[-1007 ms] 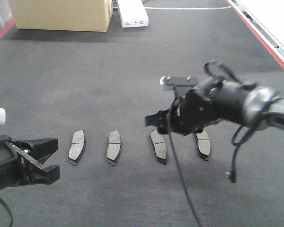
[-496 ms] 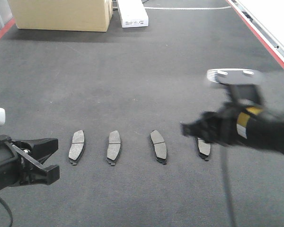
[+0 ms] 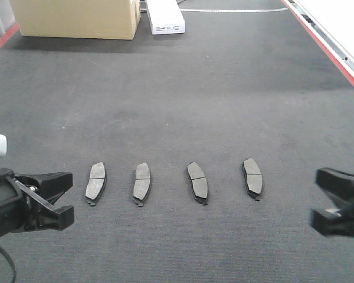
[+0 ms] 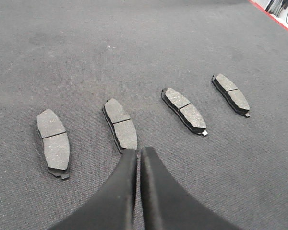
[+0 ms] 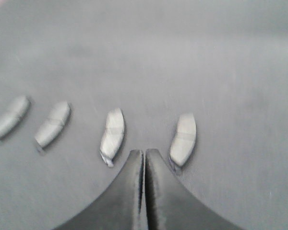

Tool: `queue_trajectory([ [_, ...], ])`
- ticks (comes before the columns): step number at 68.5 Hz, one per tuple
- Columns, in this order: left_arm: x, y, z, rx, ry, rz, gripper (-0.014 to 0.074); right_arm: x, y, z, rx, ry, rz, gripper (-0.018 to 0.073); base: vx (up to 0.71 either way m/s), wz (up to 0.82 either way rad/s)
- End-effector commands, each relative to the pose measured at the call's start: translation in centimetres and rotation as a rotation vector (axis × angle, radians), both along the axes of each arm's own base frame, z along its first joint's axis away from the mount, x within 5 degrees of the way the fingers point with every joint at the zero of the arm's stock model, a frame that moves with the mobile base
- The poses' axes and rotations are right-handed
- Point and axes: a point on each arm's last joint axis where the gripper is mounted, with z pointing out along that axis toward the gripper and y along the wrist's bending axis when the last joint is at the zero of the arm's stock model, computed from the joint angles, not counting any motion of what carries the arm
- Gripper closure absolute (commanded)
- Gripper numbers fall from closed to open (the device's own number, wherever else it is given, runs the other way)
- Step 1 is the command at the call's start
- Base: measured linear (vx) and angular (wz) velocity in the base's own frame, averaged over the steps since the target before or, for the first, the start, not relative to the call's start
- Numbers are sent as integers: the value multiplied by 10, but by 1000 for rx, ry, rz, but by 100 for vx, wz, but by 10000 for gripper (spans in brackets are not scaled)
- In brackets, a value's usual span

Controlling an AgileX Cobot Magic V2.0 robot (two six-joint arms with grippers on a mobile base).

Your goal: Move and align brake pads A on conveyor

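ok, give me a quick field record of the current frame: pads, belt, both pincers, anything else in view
brake pads: four, one row across the belt, lying flat, apart from each other
alignment: third from left slightly skewed, others roughly parallel
conveyor: dark belt, red edge strips
left pincer: shut, empty, near the row's left end
right pincer: shut, empty, right of the row, touching no pad
background: cardboard box and white box at far end
right wrist view: blurred
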Motion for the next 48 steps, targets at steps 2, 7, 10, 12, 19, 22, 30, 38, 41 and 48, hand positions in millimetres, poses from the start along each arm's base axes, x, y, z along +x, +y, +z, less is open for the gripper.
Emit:
queue_trajectory([
  [2,2,-2,17,-52,-91,1,603,-8,-2,19,41,-138,33,569,0,0],
  [7,2,-2,17,-52,-91,1,603,-12,-4,20,48,-159,36,569,0,0],
  [10,2,-2,17,-52,-91,1,603,-13,-5,21,51,-165,36,569,0,0],
  [12,2,-2,17,-52,-91,1,603,-13,-5,21,51,-166,36,569,0,0],
  [19,2,-2,17,-52,-91,1,603,-13,-5,20,50,-156,31,569,0,0],
  [22,2,-2,17,-52,-91,1,603,-13,-6,20,48,-155,30,569,0,0],
  [30,2,-2,17,-52,-91,1,603,-13,-6,20,48,-155,30,569,0,0],
  [38,2,-2,17,-52,-91,1,603,-13,-6,20,48,-155,30,569,0,0],
  [41,2,-2,17,-52,-91,1,603,-13,-6,20,48,-155,30,569,0,0],
  [48,2,-2,17,-52,-91,1,603,-13,-6,20,48,-155,30,569,0,0],
])
